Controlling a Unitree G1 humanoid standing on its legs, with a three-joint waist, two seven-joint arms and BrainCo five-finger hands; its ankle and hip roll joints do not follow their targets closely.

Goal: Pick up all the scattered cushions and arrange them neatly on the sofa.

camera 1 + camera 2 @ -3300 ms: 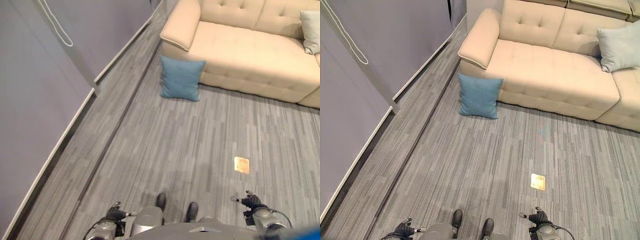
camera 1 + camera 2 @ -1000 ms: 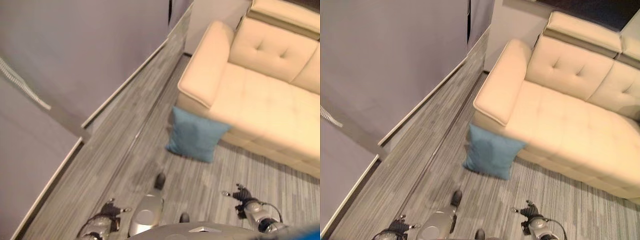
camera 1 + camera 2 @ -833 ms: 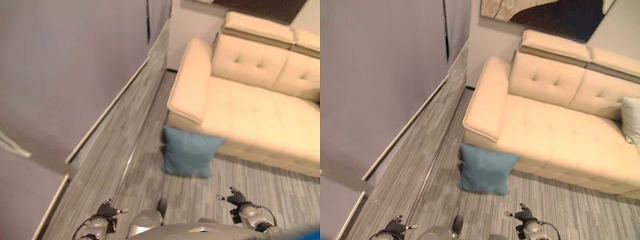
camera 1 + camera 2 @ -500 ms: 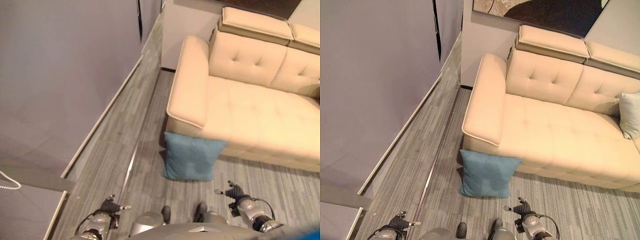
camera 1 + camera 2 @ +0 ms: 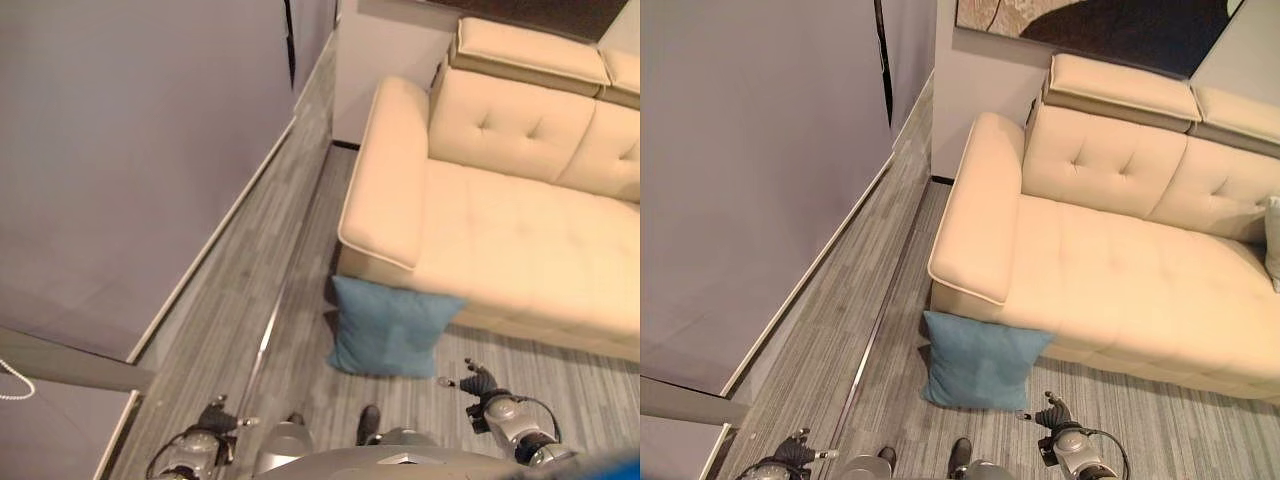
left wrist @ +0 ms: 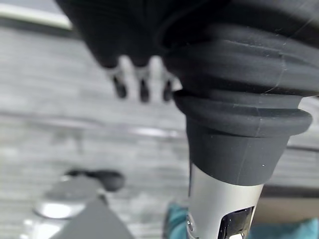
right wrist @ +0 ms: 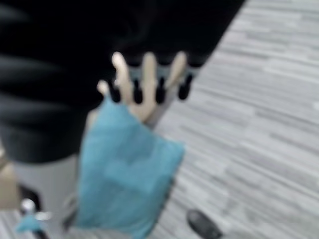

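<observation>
Closer now than half a second ago, the blue cushion (image 5: 391,327) leans upright on the floor (image 5: 250,330) against the front of the cream sofa (image 5: 510,230), below its armrest. Another pale cushion (image 5: 1272,240) sits on the sofa. Left hand (image 6: 142,84) and right hand (image 7: 149,82) hang low with straight, empty fingers.

Head stereo overhead; wrists near floor

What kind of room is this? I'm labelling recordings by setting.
Probably a living room or lounge: a cream tufted sofa, a blue cushion on the grey striped floor against it, and a framed picture above.
</observation>
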